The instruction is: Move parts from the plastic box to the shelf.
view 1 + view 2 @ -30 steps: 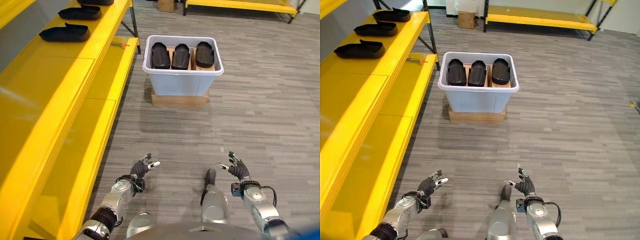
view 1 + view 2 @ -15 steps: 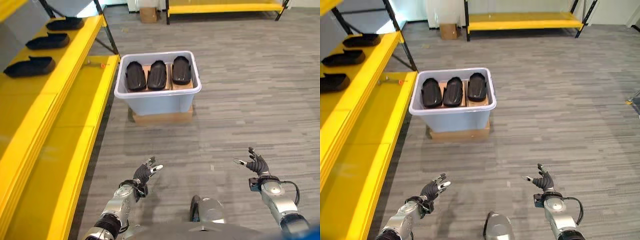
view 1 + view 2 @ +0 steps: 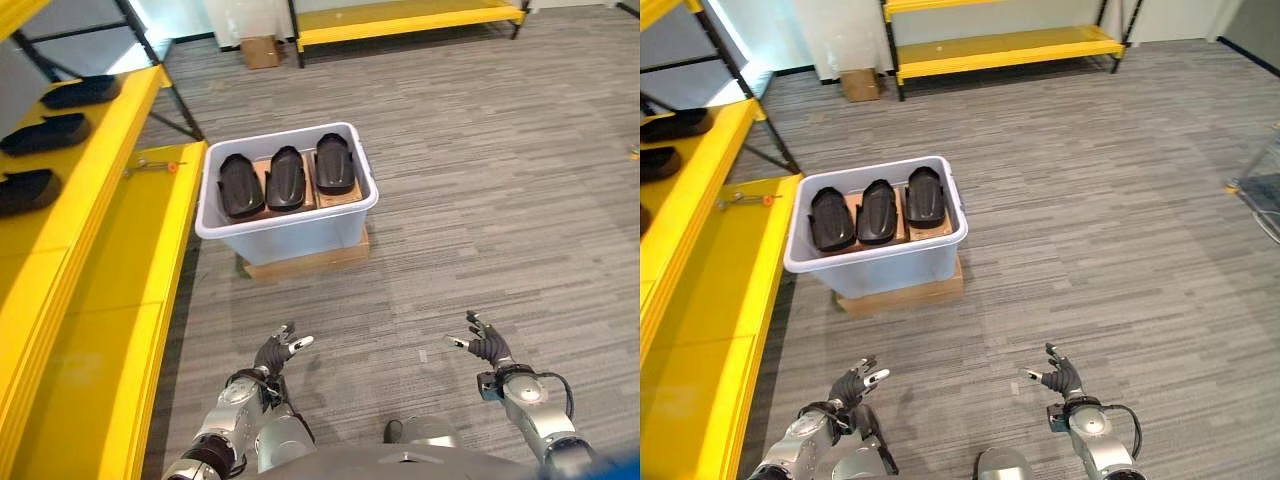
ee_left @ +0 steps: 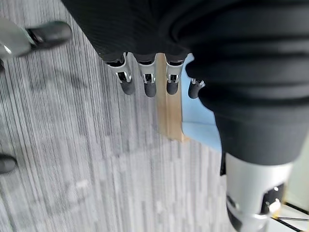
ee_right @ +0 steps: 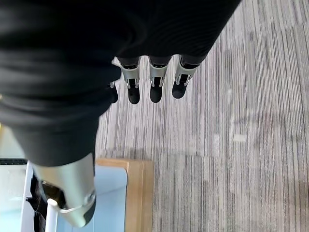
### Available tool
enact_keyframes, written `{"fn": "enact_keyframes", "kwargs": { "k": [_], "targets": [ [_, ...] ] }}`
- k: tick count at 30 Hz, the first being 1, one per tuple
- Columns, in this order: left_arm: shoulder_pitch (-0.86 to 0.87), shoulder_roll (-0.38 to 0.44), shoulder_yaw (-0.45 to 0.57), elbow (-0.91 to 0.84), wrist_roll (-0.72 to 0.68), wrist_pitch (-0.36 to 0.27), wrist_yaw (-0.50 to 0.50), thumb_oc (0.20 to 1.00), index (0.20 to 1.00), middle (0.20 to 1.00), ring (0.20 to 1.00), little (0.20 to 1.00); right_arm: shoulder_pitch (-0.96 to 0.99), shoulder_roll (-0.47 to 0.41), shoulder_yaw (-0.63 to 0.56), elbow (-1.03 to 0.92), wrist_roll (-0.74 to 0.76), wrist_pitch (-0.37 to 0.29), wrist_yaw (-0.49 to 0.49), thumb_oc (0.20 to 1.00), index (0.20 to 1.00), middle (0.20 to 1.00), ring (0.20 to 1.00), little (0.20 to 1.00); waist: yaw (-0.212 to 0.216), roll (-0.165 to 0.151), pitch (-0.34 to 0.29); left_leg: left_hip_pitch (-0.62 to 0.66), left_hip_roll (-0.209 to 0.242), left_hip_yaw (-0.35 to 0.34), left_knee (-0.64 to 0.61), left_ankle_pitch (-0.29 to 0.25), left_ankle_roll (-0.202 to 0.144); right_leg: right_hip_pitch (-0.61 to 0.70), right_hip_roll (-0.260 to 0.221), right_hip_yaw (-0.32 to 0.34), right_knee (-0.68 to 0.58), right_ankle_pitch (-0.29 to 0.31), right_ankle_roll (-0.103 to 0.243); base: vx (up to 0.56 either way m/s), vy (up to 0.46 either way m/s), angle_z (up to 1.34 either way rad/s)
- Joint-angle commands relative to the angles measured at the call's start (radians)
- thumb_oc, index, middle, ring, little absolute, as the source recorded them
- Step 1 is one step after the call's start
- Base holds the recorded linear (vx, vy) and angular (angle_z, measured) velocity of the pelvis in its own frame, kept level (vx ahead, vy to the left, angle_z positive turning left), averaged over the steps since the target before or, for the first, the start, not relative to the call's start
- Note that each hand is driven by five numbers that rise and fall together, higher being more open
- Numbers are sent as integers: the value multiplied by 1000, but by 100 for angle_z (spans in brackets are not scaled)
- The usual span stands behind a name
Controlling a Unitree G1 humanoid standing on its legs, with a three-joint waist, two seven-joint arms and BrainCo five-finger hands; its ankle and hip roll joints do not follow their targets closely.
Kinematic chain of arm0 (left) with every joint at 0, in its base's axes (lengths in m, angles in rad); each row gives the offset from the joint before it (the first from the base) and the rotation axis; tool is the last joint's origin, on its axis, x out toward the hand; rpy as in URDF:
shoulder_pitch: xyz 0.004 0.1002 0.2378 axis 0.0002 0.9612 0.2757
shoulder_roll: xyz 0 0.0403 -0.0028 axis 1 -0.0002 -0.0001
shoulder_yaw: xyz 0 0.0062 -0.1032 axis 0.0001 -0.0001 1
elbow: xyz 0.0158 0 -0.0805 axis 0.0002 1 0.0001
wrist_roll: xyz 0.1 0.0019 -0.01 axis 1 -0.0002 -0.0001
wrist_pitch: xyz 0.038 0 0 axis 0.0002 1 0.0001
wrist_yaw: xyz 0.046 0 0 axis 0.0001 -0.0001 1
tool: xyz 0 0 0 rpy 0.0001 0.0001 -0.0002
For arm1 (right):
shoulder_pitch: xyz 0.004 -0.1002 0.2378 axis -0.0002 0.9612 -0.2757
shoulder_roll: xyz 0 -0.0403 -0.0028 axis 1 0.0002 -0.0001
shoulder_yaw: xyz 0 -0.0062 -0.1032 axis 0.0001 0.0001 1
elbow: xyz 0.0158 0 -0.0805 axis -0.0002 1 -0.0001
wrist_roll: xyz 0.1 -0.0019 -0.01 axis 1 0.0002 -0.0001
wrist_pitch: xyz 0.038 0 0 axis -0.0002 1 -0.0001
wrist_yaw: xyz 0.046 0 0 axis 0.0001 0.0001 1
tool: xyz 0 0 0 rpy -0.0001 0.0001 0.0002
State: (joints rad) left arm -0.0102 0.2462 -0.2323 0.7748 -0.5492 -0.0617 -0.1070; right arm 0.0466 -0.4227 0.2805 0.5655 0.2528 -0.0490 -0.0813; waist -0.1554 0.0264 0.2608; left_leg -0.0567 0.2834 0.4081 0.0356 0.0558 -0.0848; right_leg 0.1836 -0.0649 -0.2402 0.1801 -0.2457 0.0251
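Presently listed: plastic box [image 3: 290, 225], pale blue-grey, on a flat wooden base [image 3: 305, 262] on the grey floor. Three black parts [image 3: 286, 179] lie side by side inside the box. Yellow shelf [image 3: 70, 215] stands just beside the box, with further black parts [image 3: 42, 132] on its upper level. Left hand [image 3: 275, 352] and right hand [image 3: 487, 344] hover well short of the box, fingers relaxed and spread, both empty.

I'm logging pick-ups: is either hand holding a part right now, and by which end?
Nothing is held. The left hand and right hand hang open over the floor, short of the plastic box where three black parts lie.
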Motion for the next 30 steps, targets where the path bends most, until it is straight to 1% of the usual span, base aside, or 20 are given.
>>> {"fn": "enact_keyframes", "kwargs": {
  "k": [1,5,6,7,8,10,11,12,13,14,15,16,17,19,21,22,24,27,28,30],
  "targets": [
    [-32,24,18,-74,30,-65,-51,1000,1000,1000,1000,1000,-39,5,-7,-75,-48,-28,-20,1000,1000,1000,1000,1000,35,-26,4,-23,-13,-1,126,-13,2,-95,-52,-39,142,-11,19,377,326,-14],
    [-43,46,5,-91,28,-58,-52,1000,1000,1000,1000,1000,-48,15,-15,-87,-40,-36,-26,1000,1000,1000,1000,1000,46,-33,-12,-8,-87,-10,117,-53,42,-92,-36,-26,241,-64,37,353,336,26],
    [-54,65,-3,-96,61,-51,-36,1000,1000,1000,1000,1000,-59,29,-18,-92,-45,-34,-28,1000,1000,1000,1000,1000,51,-48,-38,9,-159,16,73,-80,88,-119,-36,-29,393,6,93,493,552,34],
    [-58,76,-9,-96,74,-52,-26,1000,1000,1000,1000,1000,-70,39,-14,-92,-33,-36,-42,1000,1000,1000,1000,1000,66,-60,-51,30,-211,34,37,-103,127,-158,-69,-42,548,116,162,515,644,2],
    [-44,85,-14,-112,48,-58,-37,1000,1000,1000,1000,1000,-88,42,-6,-91,-27,-38,-59,1000,1000,1000,1000,1000,85,-54,-45,67,-255,38,8,-127,162,-224,-119,-60,694,192,180,297,404,-1],
    [-37,85,-18,-125,42,-61,-37,1000,1000,1000,1000,1000,-98,42,-5,-88,-29,-38,-64,1000,1000,1000,1000,1000,82,-48,-40,82,-264,36,-4,-129,167,-254,-108,-55,669,183,174,138,135,16],
    [-35,86,-19,-133,38,-59,-38,1000,1000,1000,1000,1000,-104,40,-8,-86,-26,-44,-64,1000,1000,1000,1000,1000,76,-41,-33,94,-265,32,-9,-127,160,-278,-96,-60,596,149,154,113,-6,-11],
    [-35,84,-20,-138,37,-59,-38,1000,1000,1000,1000,1000,-105,37,-13,-88,-20,-46,-63,1000,1000,1000,1000,1000,72,-38,-27,104,-261,28,-8,-125,149,-279,-92,-73,486,121,132,118,-54,-29],
    [-36,82,-22,-140,37,-58,-37,1000,1000,1000,1000,1000,-106,35,-17,-90,-16,-49,-63,1000,1000,1000,1000,1000,70,-35,-23,110,-255,25,-4,-126,140,-268,-91,-85,402,111,119,111,-100,-25],
    [-41,81,-24,-144,37,-54,-29,1000,1000,1000,1000,1000,-102,35,-23,-94,-12,-56,-60,1000,1000,1000,1000,1000,70,-39,-19,121,-254,26,1,-134,135,-268,-110,-100,289,129,118,102,-127,-14],
    [-44,83,-27,-151,41,-49,-21,1000,1000,1000,1000,1000,-98,34,-26,-102,-8,-60,-60,1000,1000,1000,1000,1000,69,-42,-13,137,-251,28,1,-140,129,-278,-133,-108,196,174,124,90,-133,-7],
    [-45,84,-30,-156,45,-46,-16,1000,1000,1000,1000,1000,-95,35,-28,-107,-4,-60,-62,1000,1000,1000,1000,1000,67,-43,-8,149,-248,28,-2,-145,127,-288,-148,-107,151,211,131,123,-183,4],
    [-48,87,-35,-160,55,-43,-14,1000,1000,1000,1000,1000,-88,40,-34,-117,5,-56,-70,1000,1000,1000,1000,1000,55,-53,2,169,-252,18,-6,-170,127,-326,-182,-64,57,312,163,154,-192,9],
    [-55,87,-55,-148,74,-50,-32,1000,1000,1000,1000,1000,-68,59,-50,-122,6,-59,-92,1000,1000,1000,1000,1000,38,-61,18,200,-252,-4,-6,-219,130,-372,-233,-2,-54,434,207,258,-268,29],
    [-53,87,-62,-144,80,-55,-42,1000,1000,1000,1000,1000,-60,66,-61,-127,3,-56,-100,1000,1000,1000,1000,1000,35,-59,24,210,-243,-6,-1,-228,126,-382,-251,4,-90,456,215,212,-214,63],
    [-43,91,-71,-149,98,-57,-56,1000,1000,1000,1000,1000,-49,78,-75,-136,4,-48,-115,1000,1000,1000,1000,1000,37,-64,29,219,-232,5,13,-239,122,-391,-281,-3,-119,488,224,316,-315,73],
    [-30,99,-95,-156,120,-60,-74,1000,1000,1000,1000,1000,-33,88,-83,-121,-4,-54,-138,1000,1000,1000,1000,1000,41,-80,24,212,-226,-1,70,-265,121,-335,-300,-10,-123,518,235,401,-385,41],
    [-34,104,-101,-166,110,-46,-63,1000,1000,1000,1000,1000,-33,85,-81,-113,-4,-37,-152,1000,1000,1000,1000,1000,50,-90,21,193,-220,11,111,-276,120,-320,-314,-36,-111,521,229,211,-224,36],
    [-38,105,-92,-164,101,-36,-58,1000,1000,1000,1000,1000,-34,80,-82,-104,9,-36,-160,1000,1000,1000,1000,1000,54,-92,21,193,-210,14,130,-285,115,-309,-309,-49,-98,513,229,248,-258,22],
    [-24,100,-75,-163,86,-39,-67,1000,1000,1000,1000,1000,-29,77,-87,-109,38,-66,-159,1000,1000,1000,1000,1000,55,-92,13,200,-197,21,124,-274,109,-292,-289,-69,-79,480,225,349,-285,-7]
  ]
}}
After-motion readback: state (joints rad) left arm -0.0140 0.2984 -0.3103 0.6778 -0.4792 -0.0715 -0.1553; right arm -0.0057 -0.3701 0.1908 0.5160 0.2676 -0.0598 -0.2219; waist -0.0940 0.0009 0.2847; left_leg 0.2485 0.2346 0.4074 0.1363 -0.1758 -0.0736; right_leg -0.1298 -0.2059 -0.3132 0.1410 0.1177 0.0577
